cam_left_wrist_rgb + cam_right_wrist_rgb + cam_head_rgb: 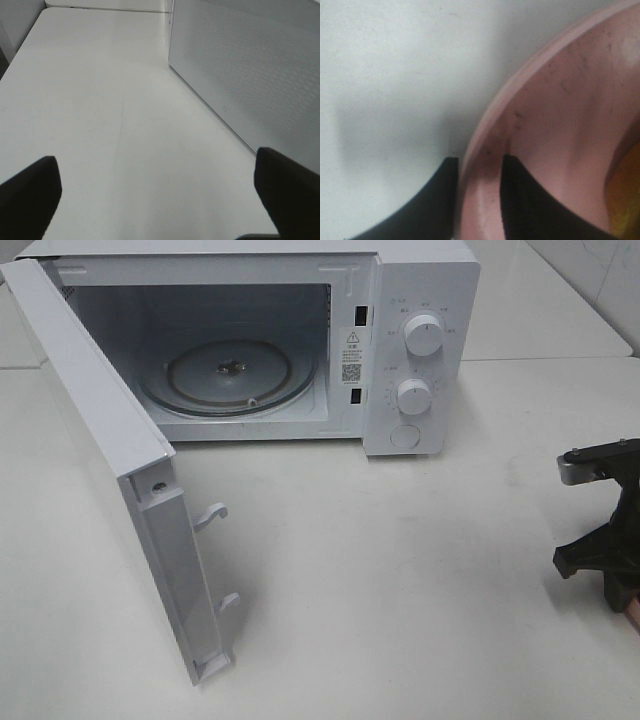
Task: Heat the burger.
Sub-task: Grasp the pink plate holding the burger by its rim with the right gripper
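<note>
In the right wrist view my right gripper [477, 162] straddles the rim of the pink plate [560, 110], one black finger outside and one inside, pressed close on it. A yellow-brown sliver of the burger [626, 200] shows on the plate at the frame's edge. From the exterior high view only the right arm's black wrist [600, 530] and a pink scrap of plate [632, 615] show at the far right. The left gripper [160, 200] hangs open over bare table, nothing between its fingers [30, 195].
The white microwave [420, 350] stands at the back with its door [110, 460] swung wide toward the front left. Its glass turntable [230, 375] is bare. The perforated door face [250, 75] stands close beside the left gripper.
</note>
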